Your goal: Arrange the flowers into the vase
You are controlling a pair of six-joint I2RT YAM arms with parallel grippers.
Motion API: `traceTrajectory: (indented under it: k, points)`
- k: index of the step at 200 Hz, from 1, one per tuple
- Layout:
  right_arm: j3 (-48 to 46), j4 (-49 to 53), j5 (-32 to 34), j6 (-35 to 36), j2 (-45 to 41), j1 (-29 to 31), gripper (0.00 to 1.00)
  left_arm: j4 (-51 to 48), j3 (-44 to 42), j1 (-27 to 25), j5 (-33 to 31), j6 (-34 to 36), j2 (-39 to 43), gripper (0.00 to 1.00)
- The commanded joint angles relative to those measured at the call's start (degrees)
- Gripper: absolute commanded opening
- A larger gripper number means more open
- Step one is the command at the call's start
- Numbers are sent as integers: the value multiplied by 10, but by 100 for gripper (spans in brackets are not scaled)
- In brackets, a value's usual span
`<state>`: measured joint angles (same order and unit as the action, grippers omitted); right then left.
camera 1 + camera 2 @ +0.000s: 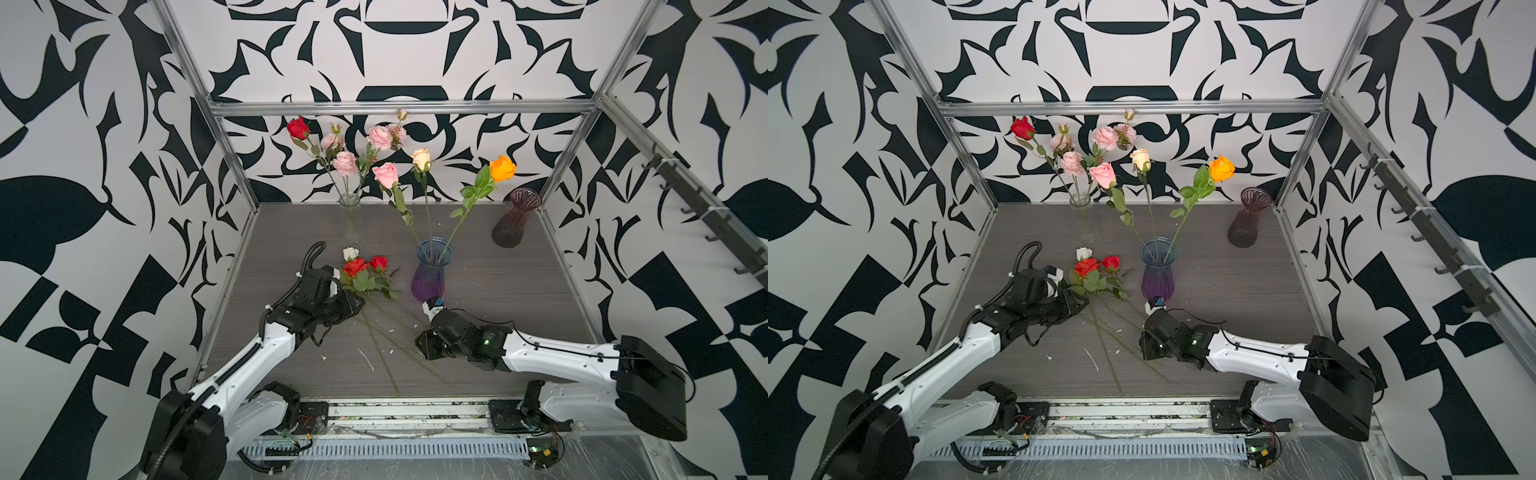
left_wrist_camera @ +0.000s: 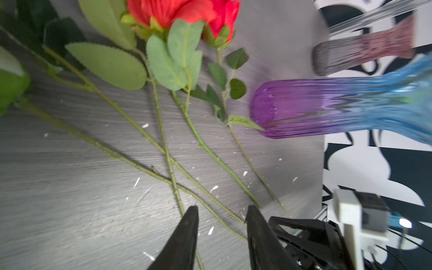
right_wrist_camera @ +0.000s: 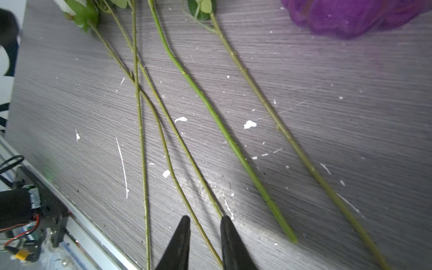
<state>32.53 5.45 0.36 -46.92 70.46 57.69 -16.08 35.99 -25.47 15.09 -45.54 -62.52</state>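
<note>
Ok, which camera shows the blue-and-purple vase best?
The top views: in both, the blue-and-purple vase stands whole and sharp, rim to base. The left wrist view shows the vase blurred, body and neck only, with the rim cut off. The right wrist view catches just its purple base at the picture's edge.

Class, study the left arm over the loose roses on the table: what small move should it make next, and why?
Probably lower the left gripper toward the stems: its jaws stand open well above the stems on the table, nothing is held, and the red roses lie outside the blue-purple vase.
</note>
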Motion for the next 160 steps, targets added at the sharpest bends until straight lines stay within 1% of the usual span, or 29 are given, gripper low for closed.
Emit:
traceTrajectory:
  k: [1, 21, 41, 44, 52, 61, 69, 73, 82, 93, 106, 122, 134, 149, 160]
  points:
    - [-7, -76, -29, -10, -23, -12, 27, -98, 32, -7, -25, 26, -29, 39]
    - [-22, -92, -36, 2, -43, -14, 27, -129, 63, -22, -55, 38, -60, 45]
    - [-44, -111, -39, 9, -81, -14, 33, -165, 100, -32, -72, 55, -101, 46]
    - [-47, -111, -37, 9, -87, -14, 35, -169, 106, -33, -76, 56, -121, 46]
    - [-56, -111, -33, 9, -105, -14, 38, -178, 120, -37, -84, 62, -141, 46]
    - [-66, -111, -32, 10, -123, -14, 46, -185, 133, -40, -93, 68, -159, 46]
    - [-73, -112, -33, 11, -140, -14, 58, -191, 143, -41, -99, 73, -176, 45]
    - [-77, -112, -32, 12, -149, -14, 66, -192, 147, -41, -102, 73, -184, 44]
    - [-83, -110, -29, 12, -166, -14, 74, -193, 154, -41, -105, 77, -202, 43]
    - [-87, -101, -21, 12, -188, -14, 77, -191, 159, -42, -108, 77, -223, 41]
    - [-95, -97, -10, 5, -208, -14, 77, -187, 164, -42, -106, 77, -248, 38]
    - [-94, -83, -4, -1, -227, -14, 75, -182, 178, -42, -102, 79, -281, 33]
    - [-84, -52, 20, 7, -241, -14, 74, -183, 191, -43, -102, 84, -305, 32]
    - [-101, -81, 33, 3, -248, -15, 73, -185, 203, -43, -106, 86, -324, 32]
    - [-101, -82, 38, 4, -240, -22, 73, -184, 210, -43, -109, 86, -334, 32]
